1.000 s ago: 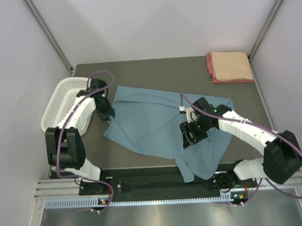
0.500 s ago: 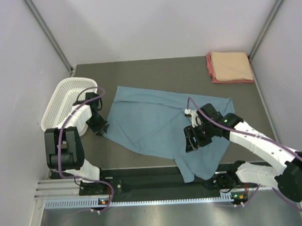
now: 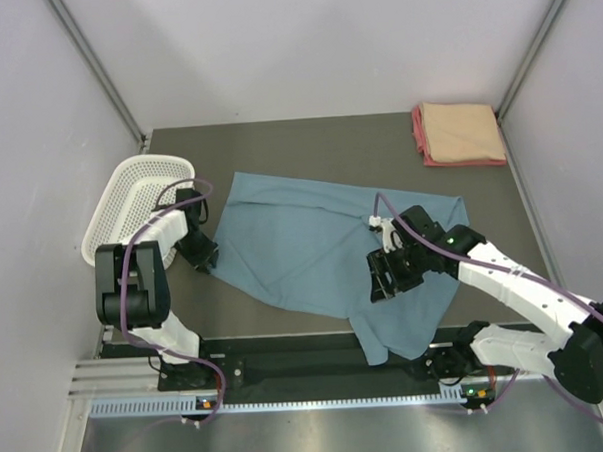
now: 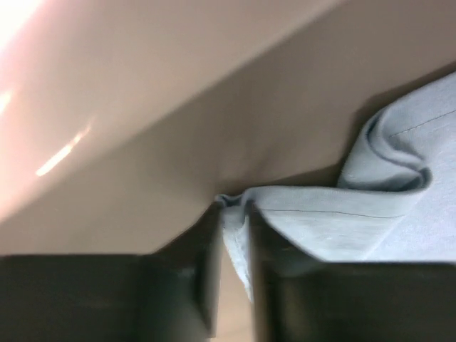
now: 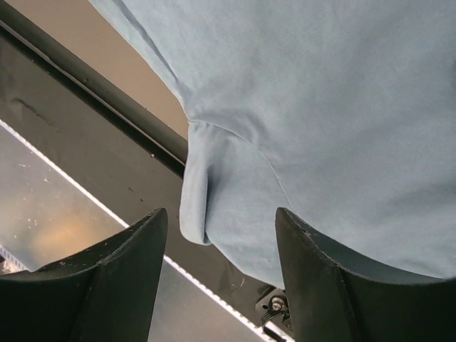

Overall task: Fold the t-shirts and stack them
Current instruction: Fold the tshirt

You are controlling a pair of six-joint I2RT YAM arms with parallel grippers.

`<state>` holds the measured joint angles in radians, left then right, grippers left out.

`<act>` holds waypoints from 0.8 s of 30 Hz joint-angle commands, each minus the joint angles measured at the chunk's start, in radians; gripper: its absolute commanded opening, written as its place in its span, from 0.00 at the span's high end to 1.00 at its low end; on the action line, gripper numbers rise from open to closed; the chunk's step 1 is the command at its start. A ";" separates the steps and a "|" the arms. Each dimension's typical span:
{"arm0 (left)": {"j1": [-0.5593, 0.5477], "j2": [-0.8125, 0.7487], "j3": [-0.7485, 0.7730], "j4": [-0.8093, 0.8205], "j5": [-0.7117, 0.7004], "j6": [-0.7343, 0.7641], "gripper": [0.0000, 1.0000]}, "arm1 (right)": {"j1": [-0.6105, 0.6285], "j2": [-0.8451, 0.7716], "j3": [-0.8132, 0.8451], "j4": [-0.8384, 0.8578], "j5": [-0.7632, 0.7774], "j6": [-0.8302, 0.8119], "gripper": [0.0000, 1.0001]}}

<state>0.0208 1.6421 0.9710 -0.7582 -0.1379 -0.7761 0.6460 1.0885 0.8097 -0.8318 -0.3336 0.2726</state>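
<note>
- Counter [image 3: 308,146]: dark, bears everything.
- Blue-grey t-shirt [image 3: 302,246]: spread mid-counter and wrinkled. Long axis runs far-left to near-right, with the near-right end drooping over the counter's near edge. Judged light, limp and not slippery; best taken at corners or hems.
- Folded t-shirts [image 3: 461,131]: peach on pink-red, far right corner, well apart from the blue one.
- Right hand [image 3: 382,280]: jaws wide, hovering over the shirt's near-right part, holding nothing.
- Left hand [image 3: 198,253]: jaws narrow, pinching the shirt's left corner.
</note>
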 commanded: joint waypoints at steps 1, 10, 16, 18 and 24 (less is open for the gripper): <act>0.005 0.025 -0.025 -0.004 -0.032 -0.028 0.79 | 0.012 0.025 0.062 0.017 0.001 -0.010 0.38; 0.005 -0.276 -0.060 -0.168 -0.100 -0.100 1.00 | -0.054 0.163 0.114 0.011 0.119 0.059 0.36; 0.004 -0.354 -0.138 -0.231 -0.065 -0.202 1.00 | -0.146 0.303 0.262 0.023 0.056 0.022 0.36; 0.005 -0.347 -0.150 -0.254 -0.057 -0.235 1.00 | -0.167 0.336 0.315 0.013 0.053 0.004 0.36; 0.008 -0.360 -0.155 -0.291 -0.087 -0.264 0.87 | -0.293 0.379 0.342 -0.001 0.021 -0.024 0.35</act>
<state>0.0212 1.2964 0.8005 -0.9890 -0.1932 -0.9989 0.4042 1.4540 1.1244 -0.8288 -0.2825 0.2707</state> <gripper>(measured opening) 0.103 0.646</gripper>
